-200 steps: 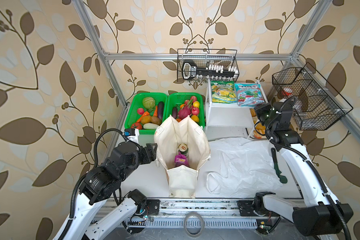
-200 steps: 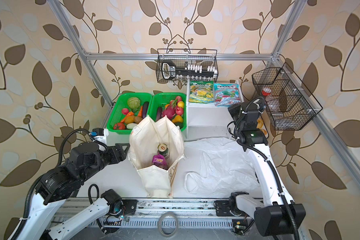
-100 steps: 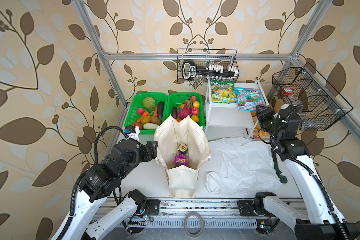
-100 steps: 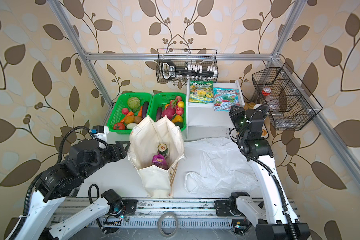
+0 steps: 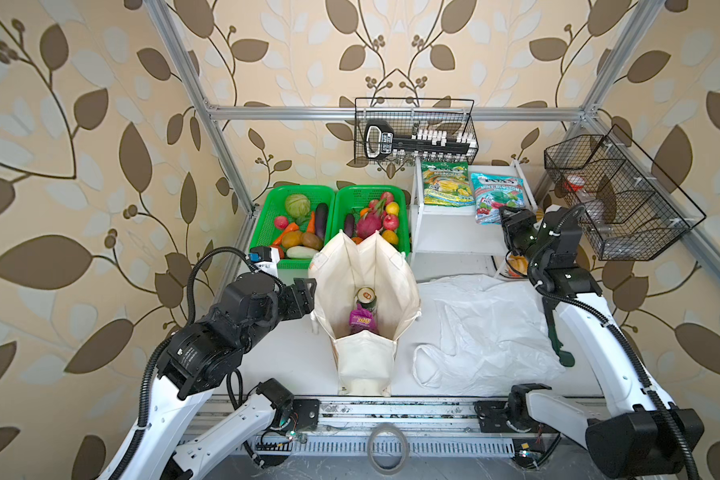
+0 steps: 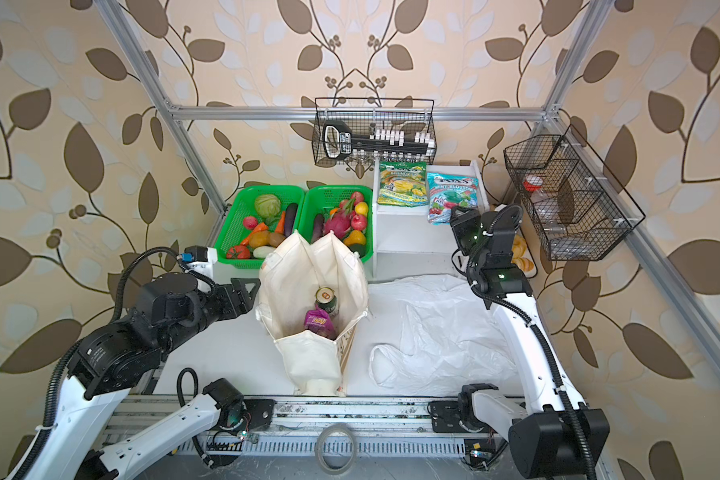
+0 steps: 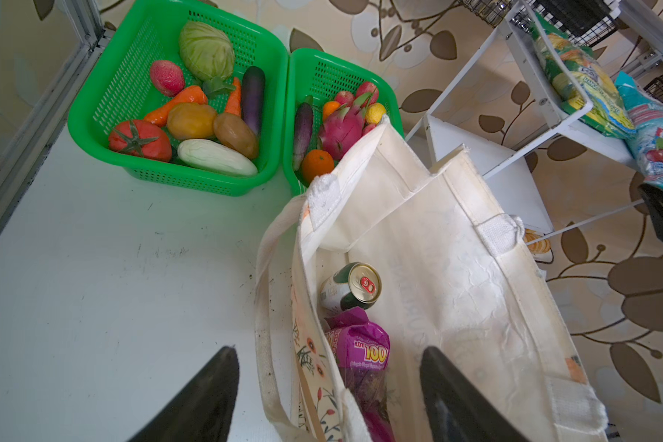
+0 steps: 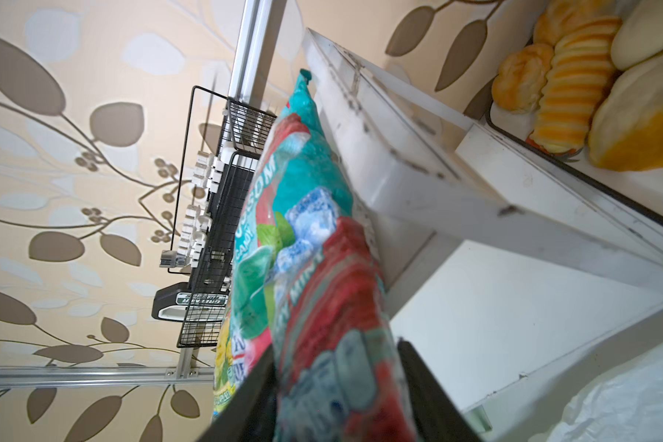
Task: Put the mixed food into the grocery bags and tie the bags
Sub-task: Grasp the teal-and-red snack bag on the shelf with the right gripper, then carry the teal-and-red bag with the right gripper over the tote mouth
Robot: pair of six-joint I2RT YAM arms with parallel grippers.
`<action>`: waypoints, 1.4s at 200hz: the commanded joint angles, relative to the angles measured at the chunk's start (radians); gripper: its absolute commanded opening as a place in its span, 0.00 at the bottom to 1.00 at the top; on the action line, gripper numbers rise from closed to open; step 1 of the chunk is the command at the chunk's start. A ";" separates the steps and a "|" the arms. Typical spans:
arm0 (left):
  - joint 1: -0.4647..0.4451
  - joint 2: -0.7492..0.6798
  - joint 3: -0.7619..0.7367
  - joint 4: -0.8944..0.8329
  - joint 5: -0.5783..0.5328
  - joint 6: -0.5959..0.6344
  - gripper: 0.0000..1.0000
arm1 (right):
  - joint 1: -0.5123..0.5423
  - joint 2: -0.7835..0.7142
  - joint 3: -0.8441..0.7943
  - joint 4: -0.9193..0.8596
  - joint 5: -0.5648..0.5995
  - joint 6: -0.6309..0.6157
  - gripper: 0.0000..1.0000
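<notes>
Clamping blue snack pouch (image 8: 303, 214) at white shelf (image 5: 449, 226) edge with right claw (image 8: 333, 359). My left claw (image 7: 330, 350), jaws apart, sits beside cream cloth tote (image 5: 366, 365); green baskets (image 5: 267, 216) behind.

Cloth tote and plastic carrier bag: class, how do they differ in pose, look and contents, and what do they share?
The cloth tote stands upright and open; the plastic carrier bag lies flat and crumpled. The tote is cream and opaque; the carrier bag is thin white film. The tote holds a green can and a purple packet; nothing shows in the carrier bag. Both rest on the white table, untied.
</notes>
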 commanded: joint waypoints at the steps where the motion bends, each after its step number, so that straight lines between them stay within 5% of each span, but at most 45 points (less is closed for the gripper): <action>1: 0.010 0.001 0.026 -0.015 -0.031 0.014 0.77 | -0.004 -0.057 -0.041 -0.030 0.048 0.003 0.21; 52: 0.009 -0.004 0.008 -0.002 -0.022 -0.003 0.77 | -0.004 -0.193 -0.073 -0.060 0.033 -0.076 0.00; 156: 0.009 -0.006 -0.061 -0.036 0.013 -0.042 0.91 | 0.008 -0.311 0.197 -0.241 -0.431 -0.313 0.00; 208: 0.010 0.007 -0.092 -0.001 0.066 -0.054 0.90 | 0.140 -0.310 0.270 -0.349 -0.589 -0.370 0.00; 230: 0.010 0.007 -0.102 0.008 0.090 -0.055 0.84 | 0.319 -0.285 0.259 -0.402 -0.503 -0.412 0.00; 280: 0.009 0.011 -0.133 0.022 0.148 -0.055 0.65 | 0.801 -0.143 0.292 -0.477 -0.100 -0.531 0.00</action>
